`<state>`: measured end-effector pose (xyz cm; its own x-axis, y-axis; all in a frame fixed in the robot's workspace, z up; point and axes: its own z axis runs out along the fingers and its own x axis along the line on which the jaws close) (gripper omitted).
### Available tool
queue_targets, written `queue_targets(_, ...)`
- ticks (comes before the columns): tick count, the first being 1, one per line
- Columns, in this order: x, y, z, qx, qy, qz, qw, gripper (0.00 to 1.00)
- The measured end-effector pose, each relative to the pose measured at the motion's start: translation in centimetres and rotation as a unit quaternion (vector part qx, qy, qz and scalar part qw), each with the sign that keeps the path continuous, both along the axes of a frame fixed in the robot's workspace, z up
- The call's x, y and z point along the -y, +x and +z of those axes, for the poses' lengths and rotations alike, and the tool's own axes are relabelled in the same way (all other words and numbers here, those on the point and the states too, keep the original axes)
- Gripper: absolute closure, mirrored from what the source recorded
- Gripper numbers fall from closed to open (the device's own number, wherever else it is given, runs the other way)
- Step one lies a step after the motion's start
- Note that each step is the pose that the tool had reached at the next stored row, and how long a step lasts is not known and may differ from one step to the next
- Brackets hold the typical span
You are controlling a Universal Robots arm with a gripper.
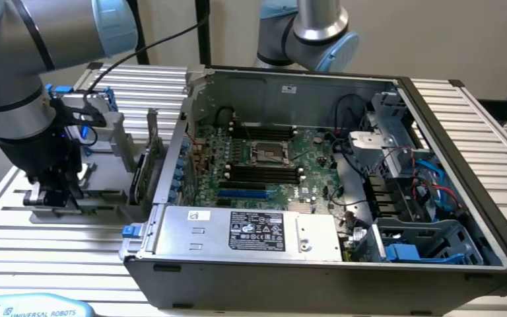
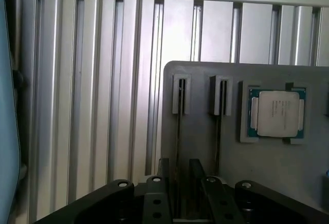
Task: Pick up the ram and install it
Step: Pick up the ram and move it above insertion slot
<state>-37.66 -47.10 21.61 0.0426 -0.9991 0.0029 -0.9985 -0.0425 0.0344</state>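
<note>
Ribbed aluminium bench (image 1: pixel 51 257) carries a grey holder (image 2: pixel 267 167) beside an opened computer case (image 1: pixel 324 271). Nearest, the gripper (image 2: pixel 180 168) hangs low over the holder, its fingers (image 2: pixel 164 166) a little apart. They stand on either side of the ram (image 2: pixel 179 131), which sits on edge in a holder slot, not visibly clamped. Beyond it, a square processor chip (image 2: pixel 277 113) lies in its pocket. Farther off, the motherboard's black slots (image 1: pixel 263 173) stand unfilled.
</note>
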Motion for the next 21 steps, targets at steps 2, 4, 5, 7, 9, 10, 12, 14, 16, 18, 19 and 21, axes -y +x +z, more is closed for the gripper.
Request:
queue_targets(2, 0.0, 0.0, -0.37, 0.0, 0.0, 0.0, 1.0, 0.69)
queue_targets(4, 0.0, 0.0, -0.72, 0.0, 0.0001, 0.0, 1.0, 0.69)
queue_targets(5, 0.0, 0.0, -0.91, 0.0, 0.0002, 0.0, 1.0, 0.69)
queue_targets(7, -0.01, 0.0, -1.23, 0.0, 0.0002, 0.0, 1.0, 0.69)
queue_targets(9, -0.03, 0.0, -1.44, 0.0, 0.0003, 0.0, 1.0, 0.69)
queue_targets(10, -0.06, 0.0, -1.5, 0.0, 0.0003, 0.0, 1.0, 0.69)
queue_targets(12, -0.1, 0.0, -1.57, -0.0001, 0.0006, 0.0, 1.0, 0.69)
queue_targets(14, -0.14, 0.0, -1.68, 0.0, 0.0011, 0.0, 1.0, 0.69)
queue_targets(16, -0.16, 0.0, -1.78, 0.0, 0.0013, 0.0, 1.0, 0.69)
queue_targets(18, -0.17, 0.0, -1.89, 0.0, 0.0014, 0.0, 1.0, 0.69)
queue_targets(19, -0.18, 0.0, -1.93, 0.0, 0.0015, 0.0, 1.0, 0.69)
queue_targets(21, -0.19, 0.0, -1.98, -0.0001, 0.0019, 0.0, 1.0, 0.69)
